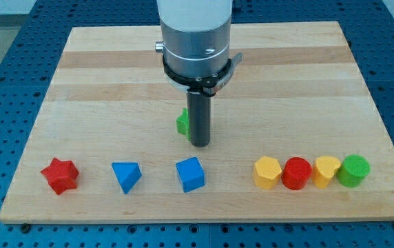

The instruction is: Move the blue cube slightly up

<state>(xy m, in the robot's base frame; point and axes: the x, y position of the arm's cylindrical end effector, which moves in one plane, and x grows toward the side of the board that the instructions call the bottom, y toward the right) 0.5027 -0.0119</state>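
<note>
The blue cube (190, 174) sits near the board's bottom edge, a little left of centre. My tip (200, 144) stands just beyond it and slightly to its right, apart from it by a small gap. A green block (182, 122) is partly hidden behind the rod, on its left side; its shape cannot be made out.
A blue triangular block (127, 176) lies left of the cube and a red star (60, 175) further left. At the bottom right stand a row: a yellow block (267, 172), a red cylinder (296, 173), a yellow block (326, 171), a green cylinder (354, 171). The wooden board (114, 69) lies on a blue table.
</note>
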